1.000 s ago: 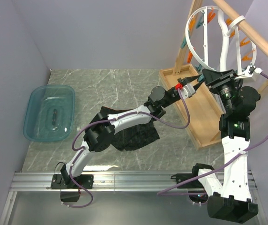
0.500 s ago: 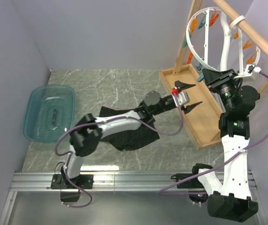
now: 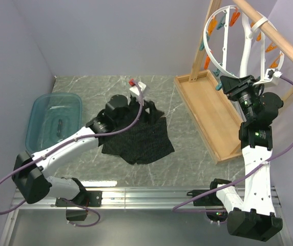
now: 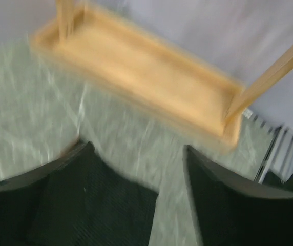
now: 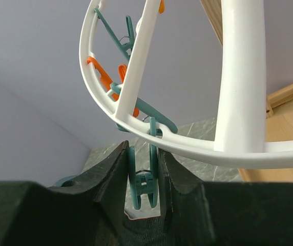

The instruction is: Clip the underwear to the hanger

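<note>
Underwear (image 4: 105, 215) blurred between left fingers (image 4: 238, 205)

The counter (image 3: 151, 87) is bare along its far edge, from the far left corner up to the wooden rack (image 3: 210, 110), so a gripper can pass there. 1 more bare strip runs between the underwear (image 3: 141, 141) and the rack. At the left edge the blue bin (image 3: 54, 123) blocks the way. The left arm (image 3: 69, 143) lies slanted from the near left corner to the middle. At the far right corner the rack, the hanger (image 3: 246, 48) and the right arm (image 3: 256, 154) fill the room.
</note>
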`<state>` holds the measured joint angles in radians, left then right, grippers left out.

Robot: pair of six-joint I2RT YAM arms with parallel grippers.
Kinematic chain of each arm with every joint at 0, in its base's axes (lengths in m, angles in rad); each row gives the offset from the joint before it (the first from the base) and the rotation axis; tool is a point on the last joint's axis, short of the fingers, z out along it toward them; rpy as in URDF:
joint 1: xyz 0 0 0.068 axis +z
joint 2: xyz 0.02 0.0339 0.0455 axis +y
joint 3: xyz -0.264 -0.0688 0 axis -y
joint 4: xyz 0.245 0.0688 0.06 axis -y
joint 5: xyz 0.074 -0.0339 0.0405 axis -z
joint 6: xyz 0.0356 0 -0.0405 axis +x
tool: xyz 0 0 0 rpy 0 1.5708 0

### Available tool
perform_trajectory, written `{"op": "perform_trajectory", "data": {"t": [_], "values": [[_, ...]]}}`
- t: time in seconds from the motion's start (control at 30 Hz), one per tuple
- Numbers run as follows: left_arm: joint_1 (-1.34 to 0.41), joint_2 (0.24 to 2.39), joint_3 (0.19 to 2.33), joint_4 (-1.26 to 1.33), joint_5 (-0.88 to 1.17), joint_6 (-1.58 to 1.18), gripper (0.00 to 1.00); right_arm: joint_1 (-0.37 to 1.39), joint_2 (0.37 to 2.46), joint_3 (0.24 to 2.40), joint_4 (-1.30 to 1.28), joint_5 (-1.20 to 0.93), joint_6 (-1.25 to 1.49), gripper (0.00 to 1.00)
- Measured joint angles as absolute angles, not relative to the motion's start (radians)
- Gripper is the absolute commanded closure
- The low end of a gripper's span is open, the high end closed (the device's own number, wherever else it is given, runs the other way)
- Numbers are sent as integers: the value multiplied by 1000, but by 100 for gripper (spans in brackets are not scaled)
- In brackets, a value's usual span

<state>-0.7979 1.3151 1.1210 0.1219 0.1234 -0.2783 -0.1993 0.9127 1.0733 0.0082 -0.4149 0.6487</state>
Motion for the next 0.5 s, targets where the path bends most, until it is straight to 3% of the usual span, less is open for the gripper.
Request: {"op": "perform_trajectory", "data": {"t": [0.1, 0.27, 0.5], "values": [[-807, 1362, 1073, 34, 89, -335, 1, -199, 914, 1073, 8, -416, 641, 100], [-841, 1589, 1199, -157, 11, -382, 1, -199, 914, 1073, 8, -416, 630, 100], [-847, 2010, 1601, -381, -100, -436, 14, -199, 914, 1073, 7, -414, 618, 100]]}}
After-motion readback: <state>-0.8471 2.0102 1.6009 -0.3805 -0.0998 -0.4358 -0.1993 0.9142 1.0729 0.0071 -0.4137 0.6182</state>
